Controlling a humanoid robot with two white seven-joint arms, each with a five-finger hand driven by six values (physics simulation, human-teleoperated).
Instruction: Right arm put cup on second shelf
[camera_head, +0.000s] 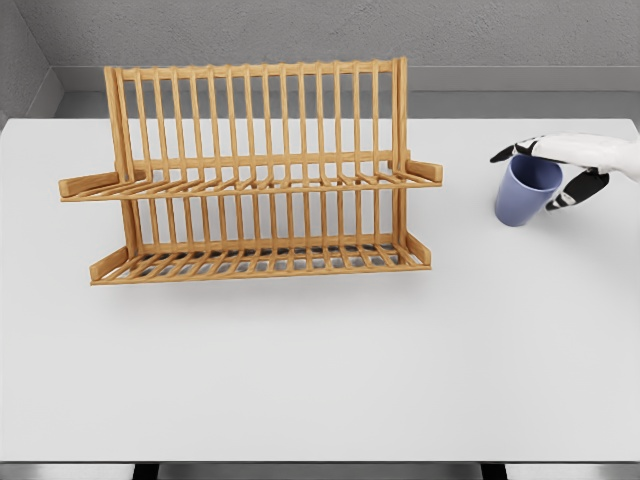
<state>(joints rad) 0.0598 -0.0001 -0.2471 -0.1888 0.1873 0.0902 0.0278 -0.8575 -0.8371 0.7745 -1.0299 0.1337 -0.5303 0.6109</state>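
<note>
Plain white worktop filling most of the view, grey wall behind it with a lighter band running along the bottom, and not much else in the room as far as I can see. Nothing there except a wooden two-tier dish rack sitting left of centre and a blue cup well off to its right.

Right hand comes in from the right edge and is open around the cup near the rim, dark fingertips on both sides of it. Cup looks tilted, mouth leaning toward the hand, and I honestly can't tell if its base is on the worktop or just clear of it. Left arm isn't in the shot at all.

What worries me from here, just my guess: that grip would be up high and the cup is already leaning, so it could swing or slip out when carried across. The upper shelf is narrow slats with upright dowels right behind it, so coming in too low means clipping the rack's end post and shoving the whole thing, since it looks light and isn't fixed down. Set it down tilted and it'll probably tip between slats or roll off the front.
</note>
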